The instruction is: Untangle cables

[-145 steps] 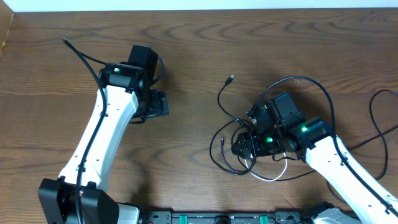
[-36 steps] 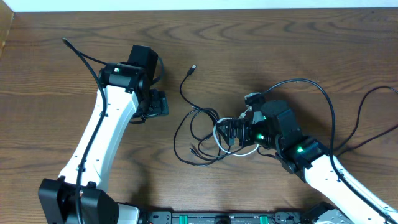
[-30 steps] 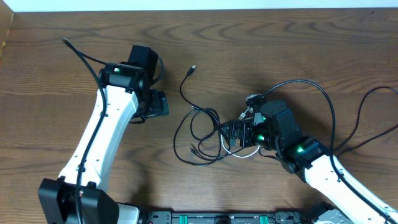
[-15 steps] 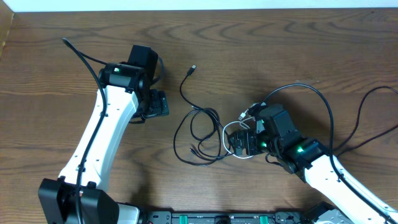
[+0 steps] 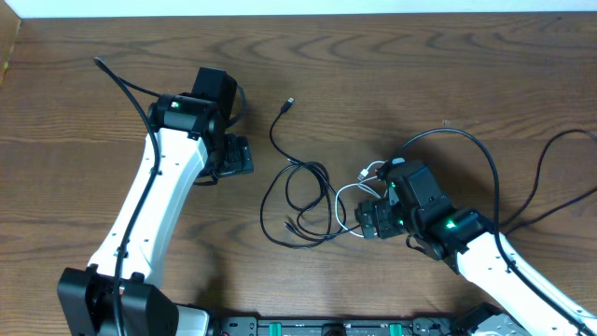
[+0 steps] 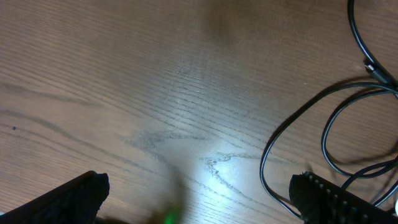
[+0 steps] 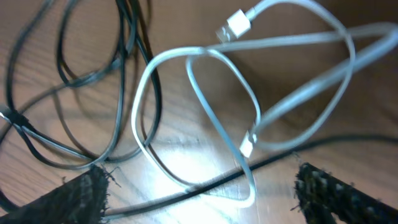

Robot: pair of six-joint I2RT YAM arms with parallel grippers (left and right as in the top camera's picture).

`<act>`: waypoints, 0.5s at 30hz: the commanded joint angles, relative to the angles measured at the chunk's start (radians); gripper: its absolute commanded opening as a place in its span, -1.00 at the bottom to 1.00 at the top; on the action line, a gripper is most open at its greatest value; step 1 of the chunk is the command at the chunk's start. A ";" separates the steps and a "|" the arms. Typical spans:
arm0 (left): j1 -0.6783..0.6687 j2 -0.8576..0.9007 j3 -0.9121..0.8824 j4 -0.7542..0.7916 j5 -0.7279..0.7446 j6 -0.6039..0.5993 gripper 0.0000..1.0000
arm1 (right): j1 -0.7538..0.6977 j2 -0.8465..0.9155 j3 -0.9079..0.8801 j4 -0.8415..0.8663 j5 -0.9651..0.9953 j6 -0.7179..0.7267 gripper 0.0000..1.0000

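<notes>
Two cables lie tangled on the wooden table. In the overhead view the black cable [image 5: 272, 138] makes several loops at centre, and its plug points up. The white cable [image 5: 347, 187] curls just right of those loops. My right gripper [image 5: 371, 220] hovers open over the white cable's right side. Its wrist view shows the white cable [image 7: 237, 25] looping across a strand of the black cable [image 7: 267, 163], and both run between the spread fingers [image 7: 81, 196]. My left gripper [image 5: 235, 155] stands open to the left of the tangle. In its view the black cable [image 6: 298, 115] loops by its right finger [image 6: 336, 199].
Thick black robot cables [image 5: 494, 168] arc behind the right arm and along the table's right side. Another robot cable [image 5: 117, 75] runs off the left arm toward the far left. The table's far edge [image 5: 298, 13] is at the top.
Over the last second my right gripper has come down closer to the table. The white cable barely moved. The left arm stayed still.
</notes>
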 commanded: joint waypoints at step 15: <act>0.005 -0.003 0.012 -0.002 -0.010 -0.009 0.96 | 0.000 0.097 0.003 0.041 -0.012 0.000 0.08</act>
